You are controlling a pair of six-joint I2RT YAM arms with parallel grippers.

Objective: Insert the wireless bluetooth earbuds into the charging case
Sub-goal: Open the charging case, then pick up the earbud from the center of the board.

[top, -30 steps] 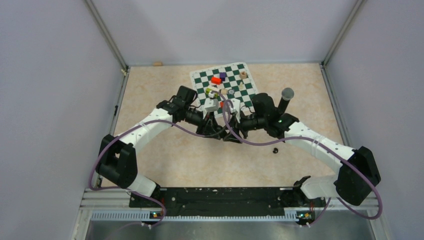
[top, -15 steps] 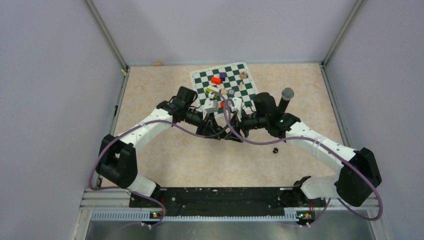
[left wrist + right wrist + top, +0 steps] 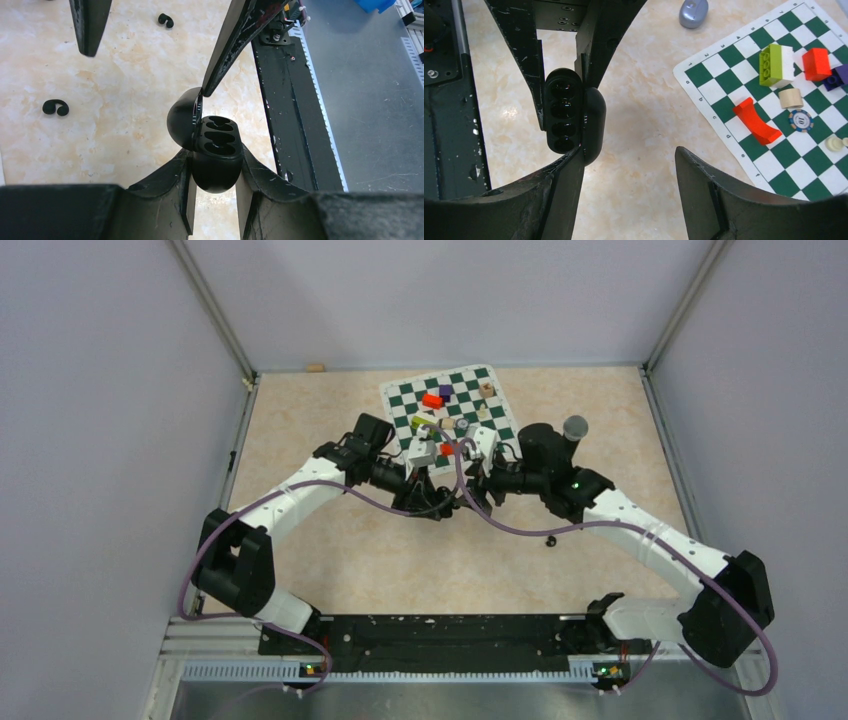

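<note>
Clamped by its body in the tightly closed left gripper (image 3: pixel 214 167), the glossy black oval charging case (image 3: pixel 215 155) hangs above the beige marbled table (image 3: pixel 125 75), its domed lid (image 3: pixel 181 122) swung open and its wells apparently empty. The right gripper (image 3: pixel 629 160) grasps nothing, jaws well apart, one fingertip against the lid's edge. With the opening step seemingly done, the next move calls for fetching the small black C-shaped earbuds (image 3: pixel 55 107), which lie loose on the table, well apart from the case.

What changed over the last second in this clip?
The right gripper widened its jaws beside the open charging case, and it moved a little toward the chessboard. The left gripper stayed shut on the case; the loose black earbud and chessboard did not move.
</note>
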